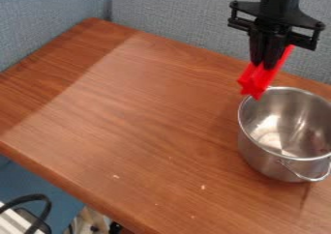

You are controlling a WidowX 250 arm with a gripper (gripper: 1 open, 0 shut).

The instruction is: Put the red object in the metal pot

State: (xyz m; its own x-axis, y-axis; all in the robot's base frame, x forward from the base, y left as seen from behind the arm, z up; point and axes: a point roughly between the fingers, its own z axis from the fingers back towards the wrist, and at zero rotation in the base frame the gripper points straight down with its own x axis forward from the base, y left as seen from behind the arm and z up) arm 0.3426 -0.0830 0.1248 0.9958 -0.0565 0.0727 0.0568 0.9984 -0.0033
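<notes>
On the wooden counter [123, 112], with the grey-blue padded wall [168, 6] rising behind it, the metal pot [285, 133] waits at the right, and here's the black tool [269, 64] clamped on the red object [258, 78], holding it aloft, tilted, by the pot's far-left rim! The danger is the release point: let go here and the bar's low end, which looks to hang outside the opening, could clip the rim and tumble onto the wood. Lower it without shifting right and nearer, and that slant might jam it against the wall of the pot, perhaps nudging the pot along.
</notes>
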